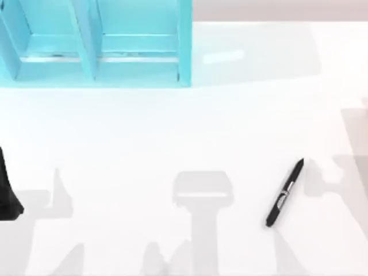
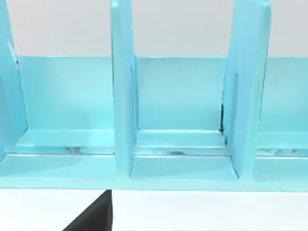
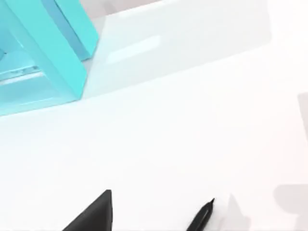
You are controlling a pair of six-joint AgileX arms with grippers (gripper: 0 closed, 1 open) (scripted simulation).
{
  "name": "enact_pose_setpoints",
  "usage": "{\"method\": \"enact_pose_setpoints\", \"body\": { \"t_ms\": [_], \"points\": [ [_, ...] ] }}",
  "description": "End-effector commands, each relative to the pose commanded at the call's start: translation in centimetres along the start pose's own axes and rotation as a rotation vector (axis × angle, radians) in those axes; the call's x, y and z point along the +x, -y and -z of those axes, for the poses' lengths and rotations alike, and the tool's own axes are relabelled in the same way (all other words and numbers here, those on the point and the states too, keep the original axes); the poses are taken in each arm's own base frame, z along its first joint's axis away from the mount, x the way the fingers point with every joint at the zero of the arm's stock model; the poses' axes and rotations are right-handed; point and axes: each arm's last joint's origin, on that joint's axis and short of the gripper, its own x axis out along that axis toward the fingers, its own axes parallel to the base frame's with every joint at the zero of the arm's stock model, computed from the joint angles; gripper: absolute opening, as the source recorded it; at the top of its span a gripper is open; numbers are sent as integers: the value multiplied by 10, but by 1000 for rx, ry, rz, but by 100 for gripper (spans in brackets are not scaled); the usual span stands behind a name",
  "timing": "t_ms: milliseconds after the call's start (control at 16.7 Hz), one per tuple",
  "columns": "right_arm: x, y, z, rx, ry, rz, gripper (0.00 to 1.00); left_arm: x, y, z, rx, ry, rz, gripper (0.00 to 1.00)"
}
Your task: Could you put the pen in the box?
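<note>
The pen point(image 1: 285, 193) lies flat on the white table point(image 1: 172, 132), toward the right side and near the front edge in the top view. Its long axis runs on a diagonal — the pointed tip aims up and to the right, toward the table's far right, and the blunt end points down and to the left. A silver-white band sits around its middle. Nothing touches it. In the right wrist view its tip end point(image 3: 201, 216) shows, the rest cut off by the frame.

The box point(image 1: 98, 43) — a turquoise open unit split by upright dividers — stands at the far left of the table, well apart from the pen; its left and far parts run out of the top view. The left wrist view faces its compartments point(image 2: 180, 110), the side ones only partly in frame.

A black part of the left arm point(image 1: 7, 190) sits at the top view's left edge, mostly cut off. A dark wedge shows in each wrist view; whether either claw is spread or pressed together I cannot tell.
</note>
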Motion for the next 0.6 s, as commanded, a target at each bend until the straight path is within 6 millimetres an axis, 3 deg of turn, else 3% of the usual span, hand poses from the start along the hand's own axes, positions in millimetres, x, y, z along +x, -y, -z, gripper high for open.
{"method": "enact_pose_setpoints", "body": {
  "t_ms": [120, 300, 600],
  "points": [
    [17, -18, -19, 87, -164, 24, 100, 0, 0, 0, 0, 0, 0, 100],
    [59, -45, -37, 199, -414, 120, 100, 0, 0, 0, 0, 0, 0, 100],
    [146, -76, -34, 325, -753, 376, 100, 0, 0, 0, 0, 0, 0, 100]
  ]
}}
